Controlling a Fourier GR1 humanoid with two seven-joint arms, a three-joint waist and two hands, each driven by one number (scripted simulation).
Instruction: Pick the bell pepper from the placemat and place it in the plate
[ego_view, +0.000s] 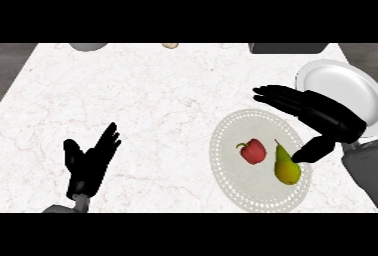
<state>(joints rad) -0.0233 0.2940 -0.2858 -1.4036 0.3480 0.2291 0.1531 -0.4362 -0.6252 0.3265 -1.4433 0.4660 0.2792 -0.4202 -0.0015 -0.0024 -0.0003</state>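
Note:
A red bell pepper (253, 151) lies on a round pale placemat (240, 185) at the right of the counter, with a green-yellow pear (286, 167) just to its right. A white plate (341, 87) stands beyond the placemat near the counter's right edge. My right hand (317, 112) hovers open over the placemat's far right part, fingers stretched to the left, thumb pointing down close to the pear's top. It holds nothing. My left hand (90, 160) rests open at the lower left, fingers up.
At the counter's far edge show a grey round object (89, 46), a small tan item (170, 45) and a dark box (288, 48). White marble counter (148, 100) spreads between the two hands.

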